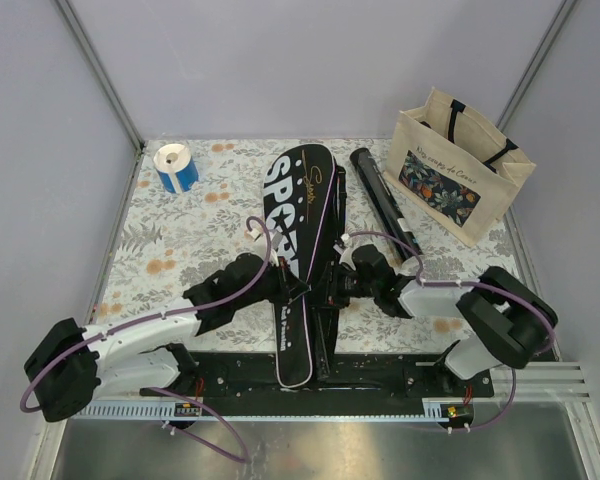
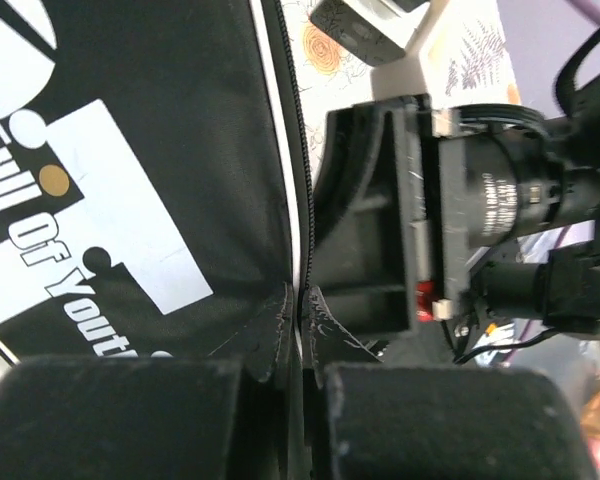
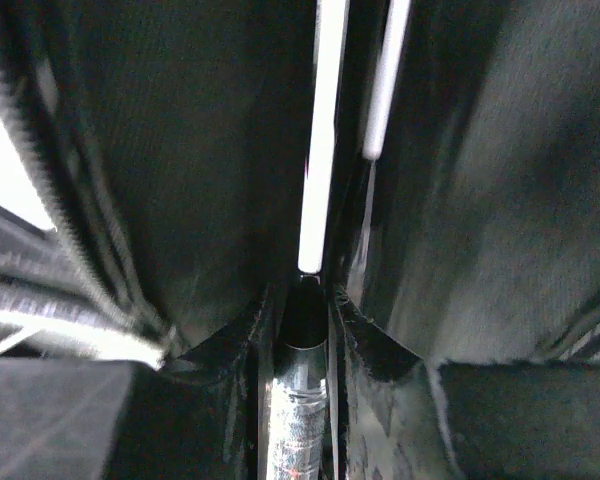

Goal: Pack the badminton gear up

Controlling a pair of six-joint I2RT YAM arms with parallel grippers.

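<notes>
The black racket case [image 1: 302, 215] lettered SPORT lies lengthwise down the middle of the table. My left gripper [image 1: 288, 285] is shut on the case's zipper edge [image 2: 302, 230], pinching the thin fabric between its fingertips [image 2: 280, 320]. My right gripper [image 1: 342, 283] reaches into the case from the right side. In the right wrist view it [image 3: 305, 290] is shut on a racket's wrapped handle [image 3: 302, 420], and the white shaft [image 3: 320, 150] runs ahead between the case's black walls [image 3: 180, 150]. Beside it shows a second white shaft [image 3: 385, 80]. The long black tube [image 1: 385, 200] lies right of the case.
A beige tote bag [image 1: 460, 175] with a floral panel stands at the back right. A blue-and-white tape roll [image 1: 175, 166] sits at the back left. The right arm's wrist [image 2: 460, 200] is close beside my left fingers.
</notes>
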